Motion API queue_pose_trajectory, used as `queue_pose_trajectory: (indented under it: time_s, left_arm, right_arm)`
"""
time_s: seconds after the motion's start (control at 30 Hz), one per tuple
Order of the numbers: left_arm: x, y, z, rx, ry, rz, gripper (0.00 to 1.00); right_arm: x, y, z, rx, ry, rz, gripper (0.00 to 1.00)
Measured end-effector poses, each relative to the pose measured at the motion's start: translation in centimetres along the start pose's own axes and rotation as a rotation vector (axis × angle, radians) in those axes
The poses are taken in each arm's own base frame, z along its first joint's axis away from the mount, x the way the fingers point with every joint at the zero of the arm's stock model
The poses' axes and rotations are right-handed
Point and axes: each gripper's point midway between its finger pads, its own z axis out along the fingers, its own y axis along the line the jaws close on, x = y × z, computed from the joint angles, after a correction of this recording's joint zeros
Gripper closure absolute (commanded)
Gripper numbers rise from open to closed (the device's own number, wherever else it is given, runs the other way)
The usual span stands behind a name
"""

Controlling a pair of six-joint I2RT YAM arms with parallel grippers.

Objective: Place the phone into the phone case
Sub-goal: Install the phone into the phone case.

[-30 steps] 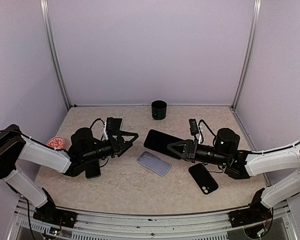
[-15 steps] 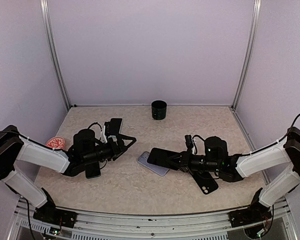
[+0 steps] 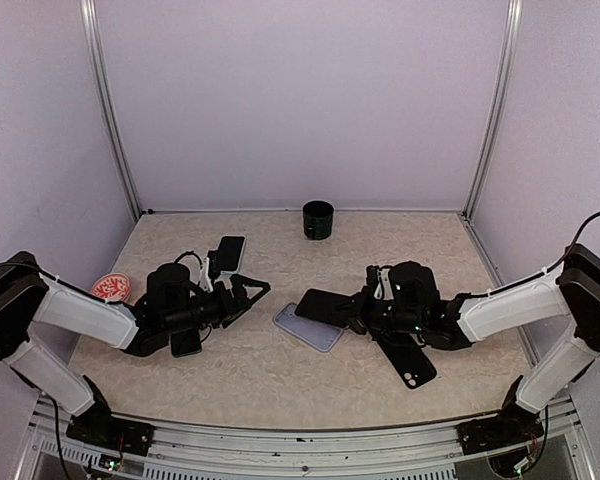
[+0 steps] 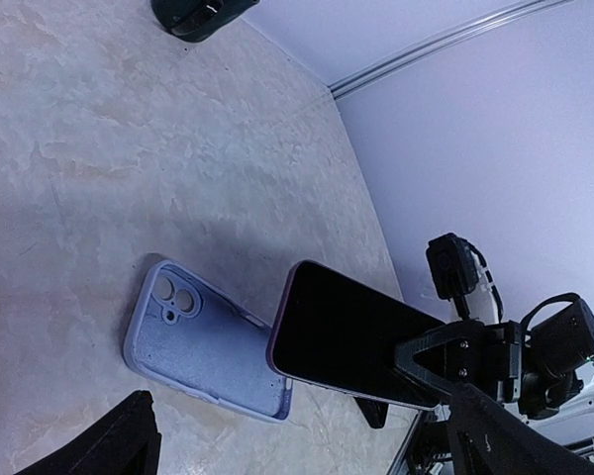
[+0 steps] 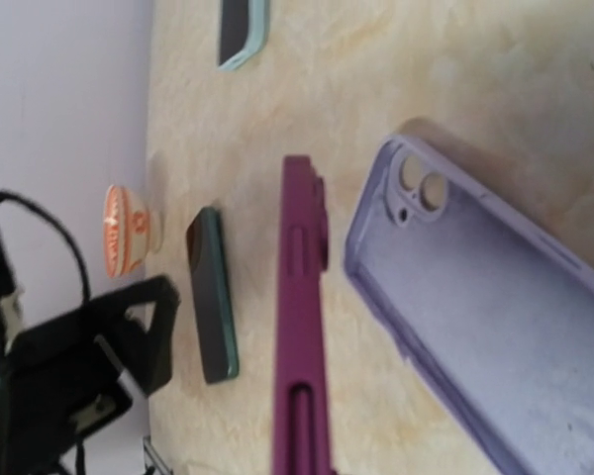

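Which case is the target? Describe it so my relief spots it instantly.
Find the middle of the beige table. The case lies flat there, open side up, partly under the phone in the right gripper. It alone is lilac, with two round camera holes at one corner.

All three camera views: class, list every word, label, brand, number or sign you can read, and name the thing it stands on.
No text can be read in any view.
phone: dark screen, blank.
phone case: plain lilac, no print visible.
orange disc: pale markings, too blurred to read.
black cup: no label visible.
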Motion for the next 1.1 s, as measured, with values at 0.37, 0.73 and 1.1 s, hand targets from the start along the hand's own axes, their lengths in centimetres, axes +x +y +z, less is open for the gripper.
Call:
queue_pose_trajectory:
  time_s: [0.37,0.73,1.1]
  left_arm:
    - [-1.2,-0.8,-1.7,0.008,-0.051,0.007,0.01]
    - [-1.3,-0.3,-2.4,-0.011,-0.062,0.005,0.01]
    - [-1.0,0.4,-2.2,-0.028,-0.053,0.0,0.01]
  right_arm:
    - [0.5,-2.9,2.9,0.111,0.028,0.106,1.0]
    - [0.7,-3.4,4.4,0.116,0.045,0.17,1.0]
    - [0.9,-3.1,4.9,0.095,0.054,0.243,1.0]
